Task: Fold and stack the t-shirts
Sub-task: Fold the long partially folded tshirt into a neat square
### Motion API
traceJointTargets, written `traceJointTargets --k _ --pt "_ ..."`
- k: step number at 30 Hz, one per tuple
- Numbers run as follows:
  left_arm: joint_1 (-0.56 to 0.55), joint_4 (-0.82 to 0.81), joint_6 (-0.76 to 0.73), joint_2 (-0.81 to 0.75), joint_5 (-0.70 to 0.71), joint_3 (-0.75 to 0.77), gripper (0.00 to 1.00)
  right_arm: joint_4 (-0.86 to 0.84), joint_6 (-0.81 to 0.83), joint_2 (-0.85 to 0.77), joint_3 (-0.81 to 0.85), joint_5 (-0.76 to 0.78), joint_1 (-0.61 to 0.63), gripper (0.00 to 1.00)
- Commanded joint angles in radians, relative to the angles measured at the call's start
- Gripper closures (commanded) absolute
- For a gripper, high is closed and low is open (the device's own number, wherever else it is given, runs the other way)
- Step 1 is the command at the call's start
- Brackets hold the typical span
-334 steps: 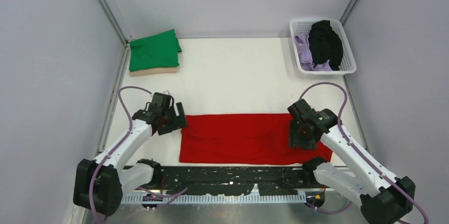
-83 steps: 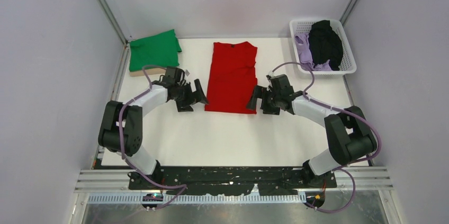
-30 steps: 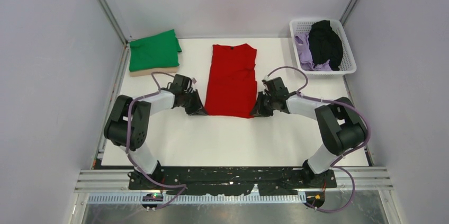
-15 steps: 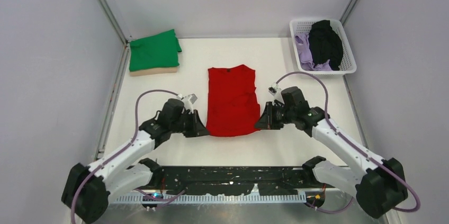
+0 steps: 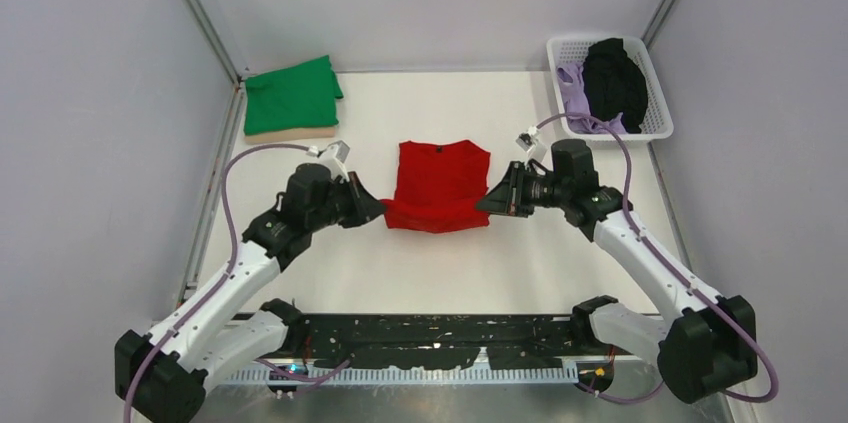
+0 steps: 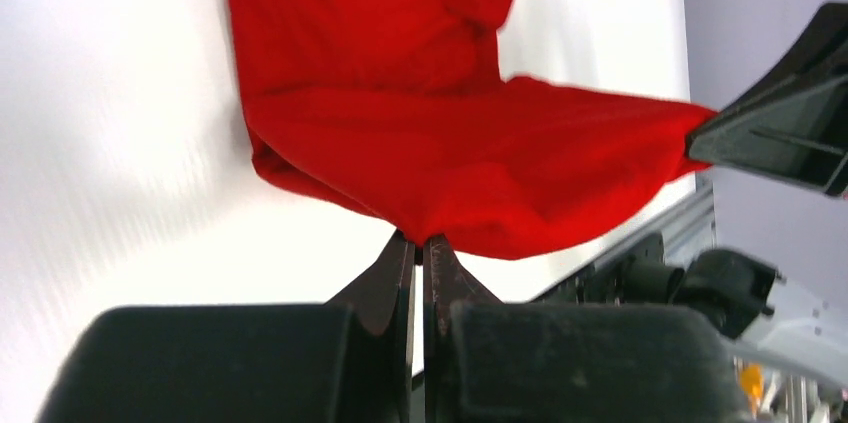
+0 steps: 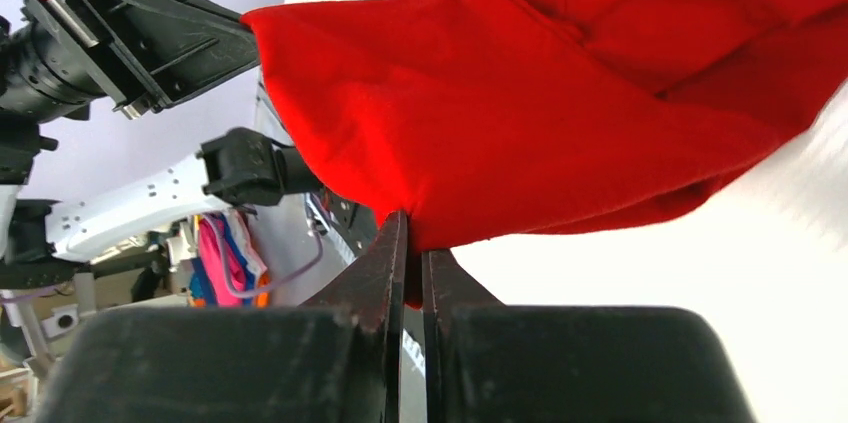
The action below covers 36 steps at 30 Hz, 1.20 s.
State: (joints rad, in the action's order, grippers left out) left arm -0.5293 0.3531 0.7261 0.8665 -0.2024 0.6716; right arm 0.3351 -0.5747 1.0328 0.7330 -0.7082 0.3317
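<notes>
Pinching the near left corner of the red t-shirt (image 5: 438, 181) with the left gripper (image 5: 374, 211), fingers pressed tight together on the cloth edge, as the left wrist view shows. Pinching the near right corner with the right gripper (image 5: 492, 203), fingers likewise clamped on a fold of red fabric. Holding the near hem raised off the table (image 5: 430, 273) and stretched between the two grippers, sagging slightly in the middle. Curving the lower part of the shirt up from the white surface to the fingertips. Leaving the far part, collar end, lying flat at mid-table, collar pointing away from the arm bases. Reaching inward from both sides, grippers facing each other across the shirt, each visible in the other's wrist view.

Storing the green t-shirt (image 5: 292, 93) folded on top of the tan t-shirt (image 5: 296, 132) at the far left corner, only a thin tan edge showing. Housing a black garment (image 5: 612, 78) and a lavender garment (image 5: 574, 93) in the white basket (image 5: 661, 93) at the far right corner, well apart from the red shirt.
</notes>
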Motion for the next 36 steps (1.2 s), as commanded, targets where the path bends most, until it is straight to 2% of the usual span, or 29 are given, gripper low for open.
traceJointTargets --k 1,10,15,24,36 --pt "0.067 -0.087 -0.002 0.095 0.046 0.110 1.00 -0.175 -0.037 0.087 0.086 -0.118 -0.054 0.95" --pt "0.147 -0.093 -0.059 0.389 -0.011 0.314 1.00 -0.240 -0.046 0.287 0.164 -0.153 -0.152 0.95" --pt "0.167 -0.100 -0.062 0.528 0.011 0.406 1.00 -0.385 -0.116 0.397 0.166 -0.134 -0.182 0.95" --pt "0.185 -0.083 -0.065 0.777 0.021 0.591 1.00 -0.504 -0.173 0.624 0.246 -0.137 -0.230 0.95" --pt "0.197 0.038 -0.080 1.081 0.014 0.887 1.00 -0.514 -0.182 0.828 0.373 -0.042 -0.252 0.94"
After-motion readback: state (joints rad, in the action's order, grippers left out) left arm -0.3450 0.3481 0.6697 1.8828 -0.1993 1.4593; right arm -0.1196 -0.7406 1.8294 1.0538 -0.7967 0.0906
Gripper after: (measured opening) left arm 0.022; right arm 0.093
